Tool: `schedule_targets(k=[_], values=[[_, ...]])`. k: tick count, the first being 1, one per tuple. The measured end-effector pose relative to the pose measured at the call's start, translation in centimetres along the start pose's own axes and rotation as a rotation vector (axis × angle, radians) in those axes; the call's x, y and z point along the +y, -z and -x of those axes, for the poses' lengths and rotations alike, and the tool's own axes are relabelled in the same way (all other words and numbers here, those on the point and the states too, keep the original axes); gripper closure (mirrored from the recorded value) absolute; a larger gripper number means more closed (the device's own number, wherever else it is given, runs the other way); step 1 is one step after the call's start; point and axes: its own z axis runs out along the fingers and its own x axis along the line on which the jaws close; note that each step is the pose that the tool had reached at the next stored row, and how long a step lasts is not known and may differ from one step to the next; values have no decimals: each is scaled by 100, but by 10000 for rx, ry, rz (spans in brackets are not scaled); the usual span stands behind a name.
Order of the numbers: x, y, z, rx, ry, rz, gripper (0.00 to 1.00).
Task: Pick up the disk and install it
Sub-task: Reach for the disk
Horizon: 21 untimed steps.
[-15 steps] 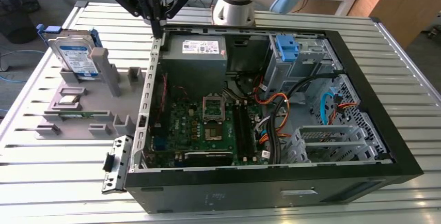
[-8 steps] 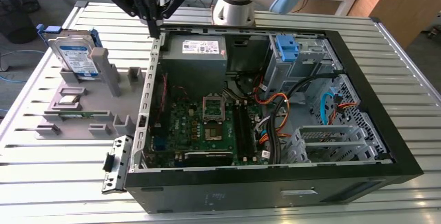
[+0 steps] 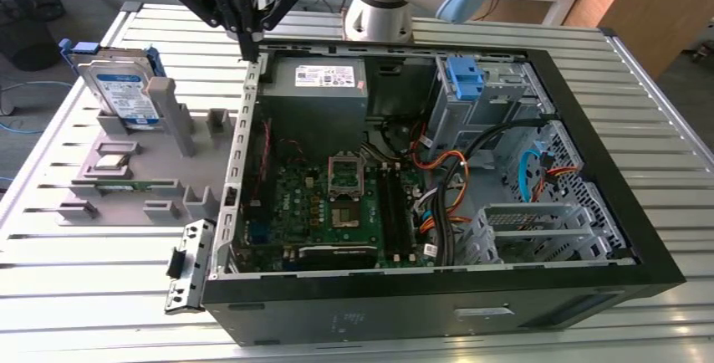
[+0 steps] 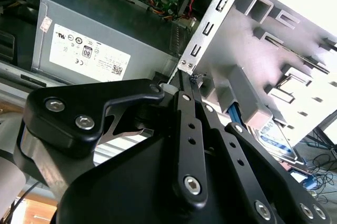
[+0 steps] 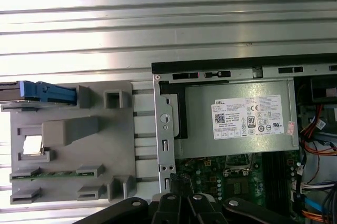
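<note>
The disk (image 3: 119, 89), a silver drive with a white-and-blue label and blue rails, stands on edge in the grey fixture (image 3: 145, 181) at the exterior view's left. The first wrist view catches it edge-on as a blue rail (image 5: 45, 92), and part of its label (image 4: 269, 135) shows in the second wrist view. My gripper (image 3: 247, 48) hangs shut and empty over the open computer case's rear corner, to the exterior view's right of the disk and apart from it. Its black fingers (image 4: 185, 109) lie together, tips (image 4: 191, 80) near the case's metal edge.
The open computer case (image 3: 624, 212) holds a motherboard (image 3: 334, 204), the grey power supply (image 3: 318, 79), cables and a bare blue bracket (image 3: 463, 74). The fixture also carries a small chip (image 3: 112, 162) and a memory stick (image 3: 125, 185). The slatted metal table (image 3: 89, 313) lies all around.
</note>
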Motion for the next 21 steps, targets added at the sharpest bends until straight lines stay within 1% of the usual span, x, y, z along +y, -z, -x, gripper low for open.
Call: schedule_targets(k=[2,5,21], values=[[0,0,-4,0,-2,0,89],[-2,0,-28,1,0,-1,89],[-21,-14,-267,0,0,0,89]])
